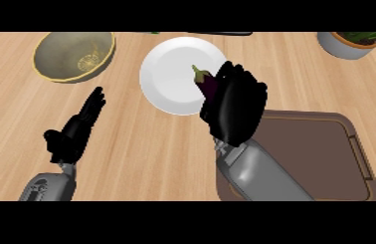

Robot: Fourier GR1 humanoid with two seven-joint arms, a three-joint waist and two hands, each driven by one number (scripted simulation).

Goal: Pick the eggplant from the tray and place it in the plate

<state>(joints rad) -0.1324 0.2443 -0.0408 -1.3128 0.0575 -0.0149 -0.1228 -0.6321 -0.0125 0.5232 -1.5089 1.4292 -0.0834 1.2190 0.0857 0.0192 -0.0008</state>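
the black fingers (246, 88) of the right hand (236, 108) are curled round a dark purple eggplant (205, 82) and hide most of it. only its upper part and green stem poke out just left of the fingers. below and to the left of the fingers lies a white plate (167, 73), so the eggplant hangs over the plate's right edge. whether it touches the plate cannot be told. back from the fingers, beside the forearm, sits the brown tray (330, 153). well to the left of the fingers, the left hand (73, 131) rests open, fingers straight, holding nothing. farther out, an olive bowl (70, 56) sits beyond the plate on the far left, and a potted plant (343, 44) stands far to the right, all on a wooden tabletop (147, 153).

the risk, as a judgement: the eggplant is over the rim, not the middle. being rounded, if let go here it could tip on the rim and roll off onto the tabletop.
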